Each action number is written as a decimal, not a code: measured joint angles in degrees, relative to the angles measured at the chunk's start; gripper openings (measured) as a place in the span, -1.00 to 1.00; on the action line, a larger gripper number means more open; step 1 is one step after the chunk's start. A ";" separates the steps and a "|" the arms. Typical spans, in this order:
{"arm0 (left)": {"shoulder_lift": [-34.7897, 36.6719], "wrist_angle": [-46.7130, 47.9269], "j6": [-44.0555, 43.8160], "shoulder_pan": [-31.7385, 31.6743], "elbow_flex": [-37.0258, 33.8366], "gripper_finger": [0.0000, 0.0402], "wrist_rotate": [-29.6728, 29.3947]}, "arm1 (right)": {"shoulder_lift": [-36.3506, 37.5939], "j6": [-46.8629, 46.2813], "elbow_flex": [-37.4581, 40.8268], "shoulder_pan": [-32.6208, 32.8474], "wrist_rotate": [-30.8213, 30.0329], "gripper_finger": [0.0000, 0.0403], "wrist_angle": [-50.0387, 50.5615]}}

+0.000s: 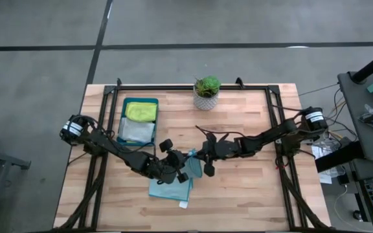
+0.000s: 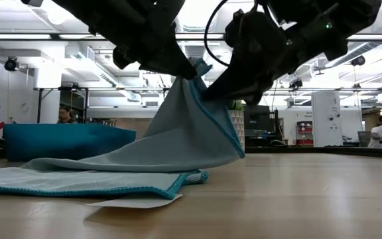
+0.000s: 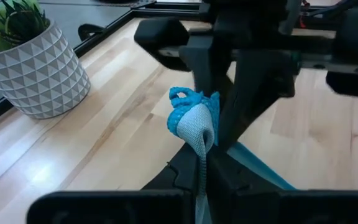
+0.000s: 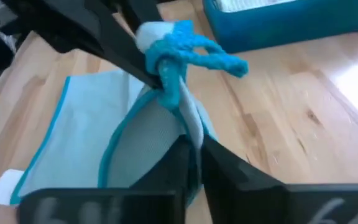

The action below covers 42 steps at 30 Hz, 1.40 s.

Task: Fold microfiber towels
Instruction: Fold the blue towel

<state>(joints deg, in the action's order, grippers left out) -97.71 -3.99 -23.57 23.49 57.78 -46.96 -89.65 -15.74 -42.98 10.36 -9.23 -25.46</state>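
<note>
Item: light teal microfiber towel with white tag (image 1: pixel 171 188), lower centre of the high view, one corner lifted. Left gripper (image 1: pixel 175 169) and right gripper (image 1: pixel 201 163) both pinch that corner shut. Advice: carry across level, keeping edges aligned.

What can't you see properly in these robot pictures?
- High view: the lifted corner of the light teal towel is partly hidden under both grippers.
- High view: what lies in the tray beneath the lime green cloth and pale cloth is covered.
- Low view: the tray's contents are hidden by its wall.
- Low view: people behind are too small.
</note>
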 joint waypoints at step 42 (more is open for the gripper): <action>30.07 6.39 10.83 1.97 1.07 -0.98 -12.37 | 50.23 -5.15 0.02 0.15 -3.09 -0.96 25.20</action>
<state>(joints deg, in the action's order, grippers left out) -67.64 2.41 -12.74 25.46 58.85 -59.33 -39.42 -20.89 -42.96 10.50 -12.32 -0.26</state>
